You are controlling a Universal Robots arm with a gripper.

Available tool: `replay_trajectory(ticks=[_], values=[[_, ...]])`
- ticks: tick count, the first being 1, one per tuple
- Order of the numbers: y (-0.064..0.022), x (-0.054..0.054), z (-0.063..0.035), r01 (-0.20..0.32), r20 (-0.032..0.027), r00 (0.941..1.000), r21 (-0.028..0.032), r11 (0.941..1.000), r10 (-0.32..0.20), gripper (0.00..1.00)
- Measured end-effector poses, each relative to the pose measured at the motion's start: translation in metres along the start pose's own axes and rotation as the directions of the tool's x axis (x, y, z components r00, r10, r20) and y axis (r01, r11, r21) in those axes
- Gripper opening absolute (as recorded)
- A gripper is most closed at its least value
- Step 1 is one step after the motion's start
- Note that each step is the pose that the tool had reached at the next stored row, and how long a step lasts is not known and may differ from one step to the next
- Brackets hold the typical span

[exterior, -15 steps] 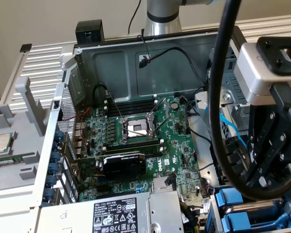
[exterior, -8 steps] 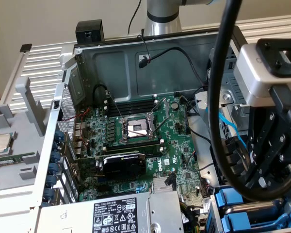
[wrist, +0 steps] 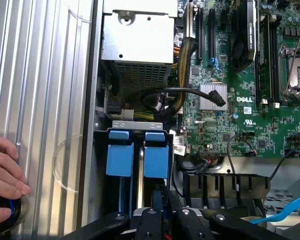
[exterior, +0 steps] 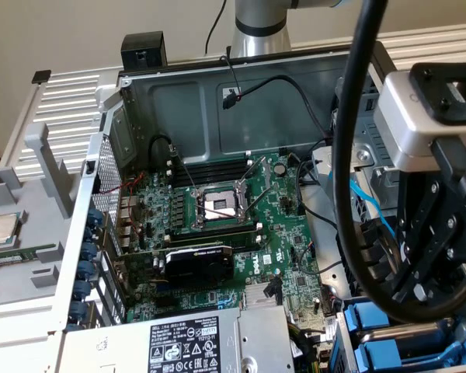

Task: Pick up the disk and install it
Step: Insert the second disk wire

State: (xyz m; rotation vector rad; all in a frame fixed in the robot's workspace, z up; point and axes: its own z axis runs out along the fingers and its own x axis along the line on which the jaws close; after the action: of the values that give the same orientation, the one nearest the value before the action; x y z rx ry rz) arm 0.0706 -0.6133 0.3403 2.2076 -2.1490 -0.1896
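Your claw [wrist: 165,220] is cut off at the frame edge, nearly closed; I can't tell if it grips the disk [wrist: 140,160], standing in its blue plastic frame inside the metal case [wrist: 97,75].

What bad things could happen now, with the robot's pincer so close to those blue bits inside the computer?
1. The thick black cable looping beside the pincer might snag on something as the arm moves.
2. The pincer is right by the blue plastic disk carriers; a crooked push could jam them.
3. A person's hand rests by the ribbed metal panel next to the case and could get bumped.
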Motion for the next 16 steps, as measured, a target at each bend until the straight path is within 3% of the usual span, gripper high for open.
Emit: replay_trajectory(ticks=[16], values=[[0.0004, 0.0, 0.0002, 0.0, 0.0005, 1.0, 0.0, 1.0, 0.0, 0.16]])
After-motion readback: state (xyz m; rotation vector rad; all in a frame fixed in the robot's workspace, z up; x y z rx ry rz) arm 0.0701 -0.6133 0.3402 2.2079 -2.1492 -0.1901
